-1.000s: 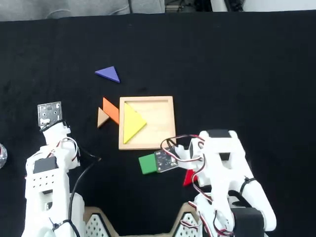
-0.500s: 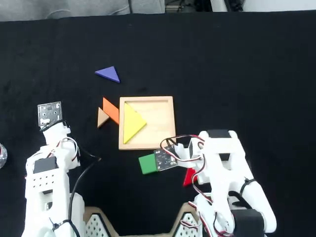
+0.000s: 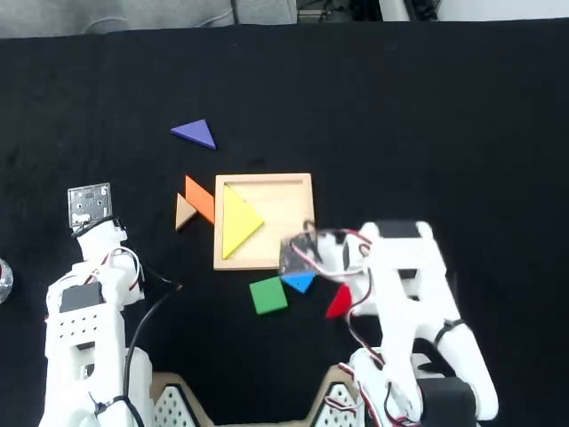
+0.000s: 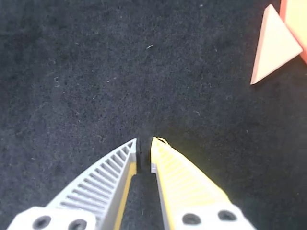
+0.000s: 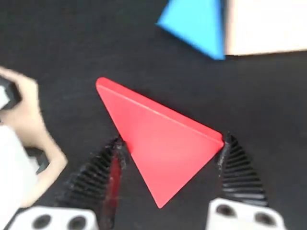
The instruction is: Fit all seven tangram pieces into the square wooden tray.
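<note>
Black worktop point(image 3: 444, 133): one of seven tangram pieces is seated, six lie outside the square wooden tray point(image 3: 289, 203).
Count one yellow triangle point(image 3: 236, 222) in the tray. Outside it, count one purple triangle point(image 3: 194, 133), orange parallelogram point(image 3: 199, 199), tan triangle point(image 3: 184, 212), green square point(image 3: 268, 295), blue triangle point(image 3: 299, 282) and red triangle point(image 3: 339, 303). Your right gripper point(image 5: 172, 143) is closed on the red triangle. Your left gripper point(image 4: 144, 142) is closed and empty.

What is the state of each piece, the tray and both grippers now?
Tray: mostly empty.
Yellow triangle: in tray.
Orange piece: outside.
Tan triangle: outside.
Purple triangle: outside.
Green square: outside.
Blue triangle: outside.
Left gripper: shut, empty.
Right gripper: closed on red triangle.
Red triangle: outside, between right gripper's fingers.
</note>
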`<action>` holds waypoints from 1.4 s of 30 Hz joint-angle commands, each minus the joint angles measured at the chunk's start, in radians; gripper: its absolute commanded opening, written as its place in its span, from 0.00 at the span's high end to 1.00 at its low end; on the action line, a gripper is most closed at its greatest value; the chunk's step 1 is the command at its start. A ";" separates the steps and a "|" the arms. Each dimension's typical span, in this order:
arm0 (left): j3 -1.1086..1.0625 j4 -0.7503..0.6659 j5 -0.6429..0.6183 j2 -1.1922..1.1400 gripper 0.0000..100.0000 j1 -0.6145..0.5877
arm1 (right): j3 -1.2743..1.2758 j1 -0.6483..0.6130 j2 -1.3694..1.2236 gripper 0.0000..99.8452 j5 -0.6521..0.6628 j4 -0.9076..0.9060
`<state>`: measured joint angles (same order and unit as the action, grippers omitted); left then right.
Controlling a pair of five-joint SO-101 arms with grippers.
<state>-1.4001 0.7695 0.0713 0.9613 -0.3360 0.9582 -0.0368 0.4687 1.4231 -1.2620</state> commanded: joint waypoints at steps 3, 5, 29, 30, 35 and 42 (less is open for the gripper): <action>0.012 -0.014 0.002 0.014 0.93 0.008 | -0.226 -0.095 0.010 0.77 -0.267 -0.055; 0.012 -0.014 0.002 0.014 0.93 0.008 | -0.275 -0.152 0.002 0.77 -0.351 -0.051; 0.008 -0.012 0.002 0.014 0.93 0.005 | -0.825 -0.448 -0.464 0.77 -0.654 -0.149; 0.008 -0.012 0.002 0.014 0.93 0.005 | -0.842 -0.448 -0.492 0.77 -0.654 -0.152; 0.008 -0.014 0.002 0.014 0.93 0.005 | -0.849 -0.454 -0.578 0.77 -0.597 -0.118; 0.008 -0.014 0.002 0.014 0.93 0.005 | -0.854 -0.476 -0.699 0.77 -0.597 -0.078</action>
<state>-1.4001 0.7695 0.0713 0.9613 -0.3360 0.1588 -0.4818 -0.2186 0.8155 -1.3556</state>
